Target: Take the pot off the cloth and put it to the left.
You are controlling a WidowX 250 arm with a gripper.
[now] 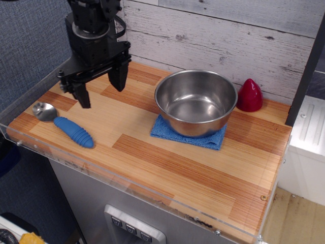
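Whitewashed plank wall [228, 30] across top of frame, weathered grey grain, knots. Blue-grey textured panel [30, 46] upper left. Striped wood tabletop [167, 162] fills centre, clear acrylic edge strip [127, 185] along front. Grey cabinet front below, button panel [134, 231] at bottom centre. Dark post [307, 71] at right edge. White unit [307, 147] right. Pale wood floor [294, 218] lower right. Even, soft light.

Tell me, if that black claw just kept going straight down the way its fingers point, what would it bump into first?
Most likely the bare wooden tabletop. The open gripper points down between the spoon and the pot, over neither, though depth is hard to judge.
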